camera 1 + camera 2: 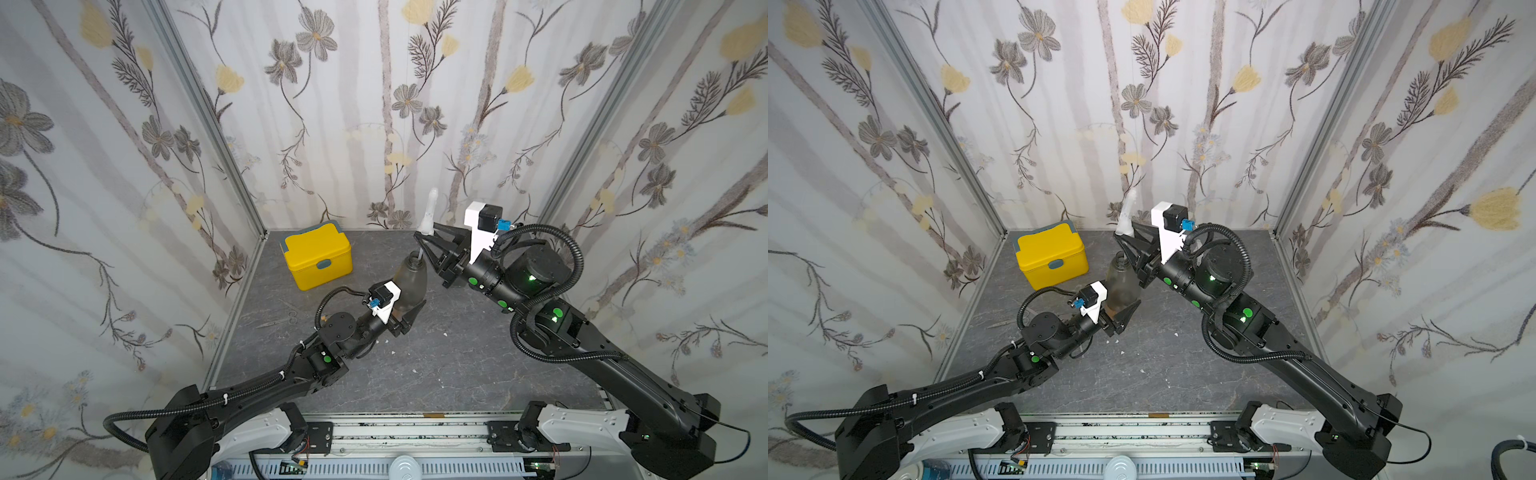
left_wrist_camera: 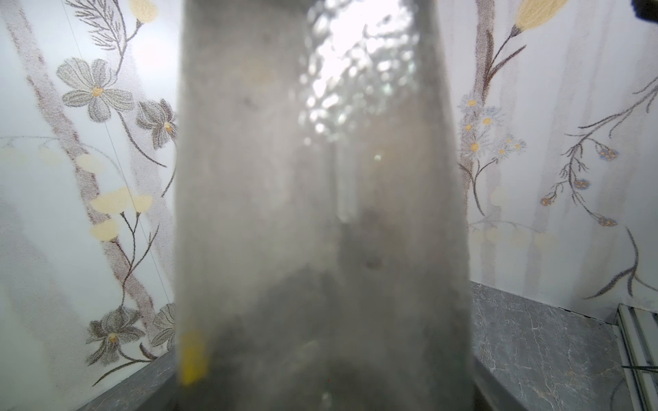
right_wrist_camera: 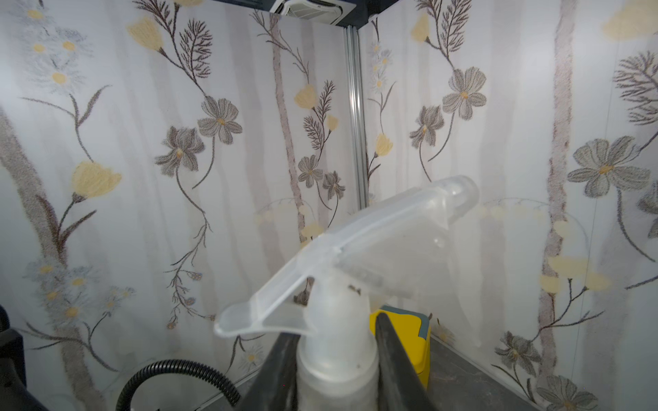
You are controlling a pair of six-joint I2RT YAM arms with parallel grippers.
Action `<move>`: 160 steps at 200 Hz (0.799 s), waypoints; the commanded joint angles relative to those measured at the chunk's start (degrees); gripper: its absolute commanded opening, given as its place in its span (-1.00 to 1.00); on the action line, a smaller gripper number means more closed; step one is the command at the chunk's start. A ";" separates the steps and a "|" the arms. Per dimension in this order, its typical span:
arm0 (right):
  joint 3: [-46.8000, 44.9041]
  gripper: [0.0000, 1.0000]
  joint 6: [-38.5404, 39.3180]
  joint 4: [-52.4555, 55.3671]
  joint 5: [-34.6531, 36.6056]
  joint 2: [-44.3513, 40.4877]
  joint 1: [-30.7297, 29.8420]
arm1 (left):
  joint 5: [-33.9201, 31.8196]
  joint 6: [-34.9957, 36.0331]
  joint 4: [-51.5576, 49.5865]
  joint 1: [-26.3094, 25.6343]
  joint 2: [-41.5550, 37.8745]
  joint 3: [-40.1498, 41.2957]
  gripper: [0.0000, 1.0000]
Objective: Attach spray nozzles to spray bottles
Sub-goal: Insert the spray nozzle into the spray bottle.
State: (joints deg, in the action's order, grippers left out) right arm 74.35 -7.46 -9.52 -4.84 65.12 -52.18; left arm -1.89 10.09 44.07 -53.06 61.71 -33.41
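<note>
A smoky grey spray bottle [image 1: 409, 278] is held near the middle of the dark marbled table [image 1: 436, 365], neck uppermost, its lower body clamped between the jaws of the left gripper [image 1: 405, 309], which are narrowed onto it. In the left wrist view the bottle [image 2: 320, 213] fills the centre as a blurred grey mass, and whether its base rests on the table cannot be told. A clear-whitish spray nozzle [image 1: 430, 212] is gripped at its collar by the right gripper [image 1: 426, 232], the black fingers [image 3: 391, 356] being pressed against both sides of the collar. The nozzle is held just above the bottle's mouth and apart from it, its collar not seated on the neck, while its thin dip tube [image 1: 420, 252] is seen reaching down into the opening. A yellow box [image 1: 318, 255] is seen closed at the back of the table, and small scissors [image 1: 286, 316] lie flat beside the left arm.
</note>
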 commanded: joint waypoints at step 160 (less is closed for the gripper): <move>-4.90 -0.16 2.05 -1.16 3.73 -1.31 -1.63 | -0.13 -0.31 1.50 -0.08 -0.34 -0.52 0.43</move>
State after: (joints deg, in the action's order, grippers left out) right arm 67.99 -6.76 -12.36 -2.02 63.68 -53.71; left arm -2.28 10.02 43.57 -53.17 61.47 -33.43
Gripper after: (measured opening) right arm 0.422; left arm 0.753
